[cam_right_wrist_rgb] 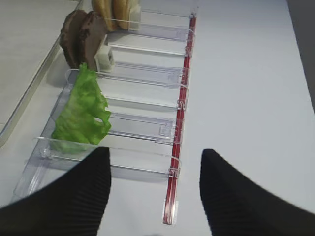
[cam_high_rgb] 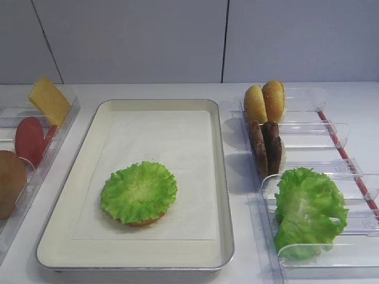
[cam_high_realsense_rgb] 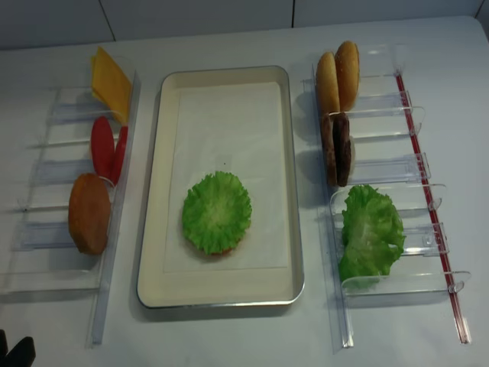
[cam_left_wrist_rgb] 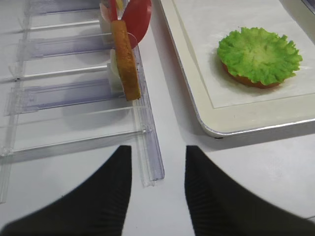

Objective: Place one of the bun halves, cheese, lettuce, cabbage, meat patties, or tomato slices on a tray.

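Observation:
The tray (cam_high_rgb: 222, 177) lies in the middle, and in it the round lettuce (cam_high_rgb: 138, 190) rests on a bun half (cam_high_rgb: 145, 222). Two more bun halves (cam_high_rgb: 265, 102), the meat patties (cam_high_rgb: 266, 147) and the heaped cabbage (cam_high_rgb: 308, 210) stand in the right bins. On the left are the cheese (cam_high_rgb: 50, 99), tomato slices (cam_high_rgb: 29, 139) and another bun half (cam_high_rgb: 10, 182). My right gripper (cam_right_wrist_rgb: 156, 155) is open and empty over the near end of the right bins, short of the cabbage (cam_right_wrist_rgb: 81, 113). My left gripper (cam_left_wrist_rgb: 158, 152) is open and empty near the left bins' front end.
Clear plastic bin racks (cam_high_realsense_rgb: 382, 176) flank the tray on both sides; the right one has a red strip (cam_right_wrist_rgb: 179, 132) along its outer edge. A white wall rises behind the table. The tray's near rim (cam_left_wrist_rgb: 256, 127) lies just ahead and right of my left gripper.

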You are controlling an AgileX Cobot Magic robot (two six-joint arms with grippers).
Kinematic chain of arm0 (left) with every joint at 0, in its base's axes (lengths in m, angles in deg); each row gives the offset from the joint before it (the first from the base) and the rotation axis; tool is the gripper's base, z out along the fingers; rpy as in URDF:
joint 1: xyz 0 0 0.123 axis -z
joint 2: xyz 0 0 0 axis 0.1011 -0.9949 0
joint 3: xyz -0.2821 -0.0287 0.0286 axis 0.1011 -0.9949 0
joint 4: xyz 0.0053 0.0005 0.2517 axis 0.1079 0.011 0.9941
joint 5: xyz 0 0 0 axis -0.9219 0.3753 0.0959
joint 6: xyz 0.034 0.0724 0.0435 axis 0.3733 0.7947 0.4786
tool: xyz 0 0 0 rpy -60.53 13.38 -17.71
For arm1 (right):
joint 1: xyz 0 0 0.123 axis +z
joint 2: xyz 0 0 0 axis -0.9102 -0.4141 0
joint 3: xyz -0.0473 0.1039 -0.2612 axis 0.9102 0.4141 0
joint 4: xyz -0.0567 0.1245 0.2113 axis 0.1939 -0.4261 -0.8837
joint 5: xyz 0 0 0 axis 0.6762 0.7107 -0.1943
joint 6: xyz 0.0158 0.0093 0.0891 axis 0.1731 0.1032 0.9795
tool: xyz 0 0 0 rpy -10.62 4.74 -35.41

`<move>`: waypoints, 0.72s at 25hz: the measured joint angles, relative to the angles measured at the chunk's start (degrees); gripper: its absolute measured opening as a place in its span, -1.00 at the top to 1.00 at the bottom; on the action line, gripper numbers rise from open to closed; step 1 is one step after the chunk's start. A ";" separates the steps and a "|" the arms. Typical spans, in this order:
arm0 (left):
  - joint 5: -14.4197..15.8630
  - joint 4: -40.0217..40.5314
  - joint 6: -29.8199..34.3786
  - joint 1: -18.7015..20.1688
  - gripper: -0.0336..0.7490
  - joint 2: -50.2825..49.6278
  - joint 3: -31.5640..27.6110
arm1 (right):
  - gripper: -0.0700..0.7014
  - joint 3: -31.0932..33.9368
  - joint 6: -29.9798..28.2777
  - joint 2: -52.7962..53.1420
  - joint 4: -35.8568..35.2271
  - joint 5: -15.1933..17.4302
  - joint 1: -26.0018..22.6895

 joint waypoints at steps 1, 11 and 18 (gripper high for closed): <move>0.00 0.00 0.00 0.00 0.28 0.00 0.00 | -0.31 0.87 -0.12 1.35 0.00 -0.10 -0.73; 0.00 0.00 0.00 0.00 0.28 0.00 0.00 | -0.31 3.21 -1.25 5.50 -0.23 -0.10 -1.40; 0.00 0.00 0.00 0.00 0.28 0.00 0.00 | -0.31 3.31 -1.15 5.50 -0.23 -0.10 -1.40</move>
